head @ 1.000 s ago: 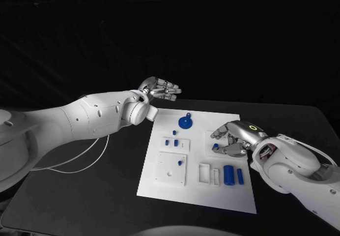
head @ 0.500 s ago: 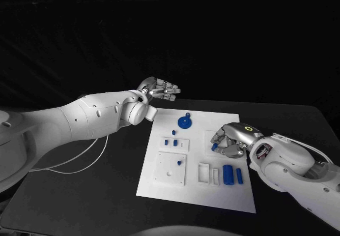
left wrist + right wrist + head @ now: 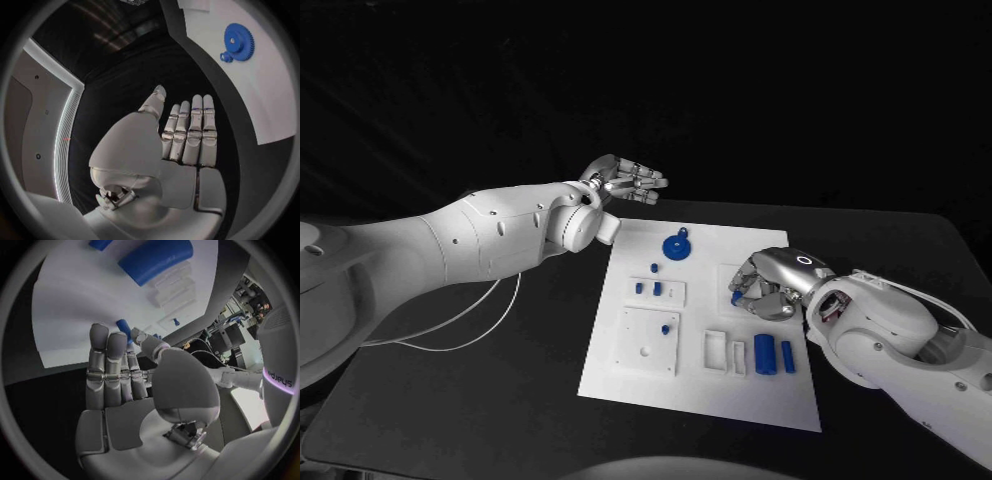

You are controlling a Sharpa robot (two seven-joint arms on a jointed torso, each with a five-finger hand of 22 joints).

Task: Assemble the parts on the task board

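Observation:
The white task board (image 3: 632,385) lies mid-table. My right hand (image 3: 772,288) hovers low over the board's right side, its fingertips and thumb closed around a small blue peg (image 3: 737,297) that stands upright there; the right wrist view shows the peg (image 3: 123,325) between fingertips and thumb. My left hand (image 3: 626,182) hangs in the air beyond the board's far left corner, fingers straight, holding nothing. A blue gear (image 3: 678,247) lies at the far end of the board (image 3: 250,80), and the gear (image 3: 239,41) shows past my left hand (image 3: 181,140).
Two short blue pegs (image 3: 649,290) stand in a small white block. Another small blue piece (image 3: 669,328) sits on a square block. A thick blue cylinder (image 3: 764,355) and a thinner one (image 3: 789,358) lie near the front right. A white cable (image 3: 473,330) trails left.
My right hand has shifted slightly left and its fingers have closed in around the small blue peg. The left hand has stayed where it was.

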